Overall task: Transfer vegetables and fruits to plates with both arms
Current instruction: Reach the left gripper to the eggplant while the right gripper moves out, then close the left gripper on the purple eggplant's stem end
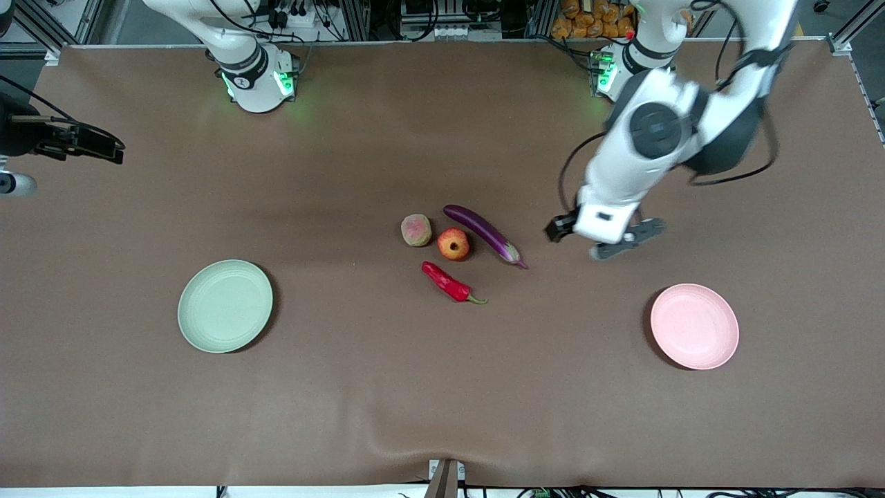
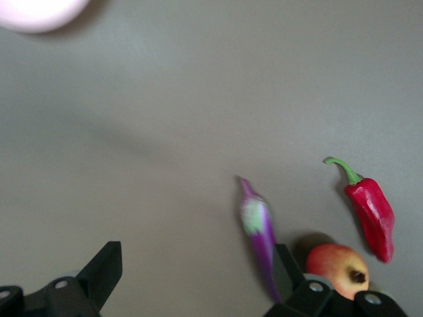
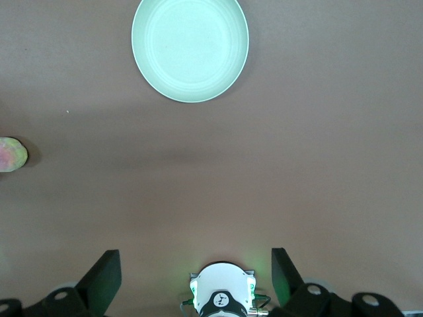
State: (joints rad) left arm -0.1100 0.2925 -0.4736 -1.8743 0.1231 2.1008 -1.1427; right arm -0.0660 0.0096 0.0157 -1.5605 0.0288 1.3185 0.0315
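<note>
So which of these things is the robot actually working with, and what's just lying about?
For the job: eggplant, red chili pepper, pomegranate, peach, green plate, pink plate, left gripper, right gripper.
Lying about: brown table cover, cables.

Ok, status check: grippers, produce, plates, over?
Left gripper open, over bare table beside eggplant. Right gripper open, waiting. Produce all on table; green plate and pink plate bare. Nothing in the way.
</note>
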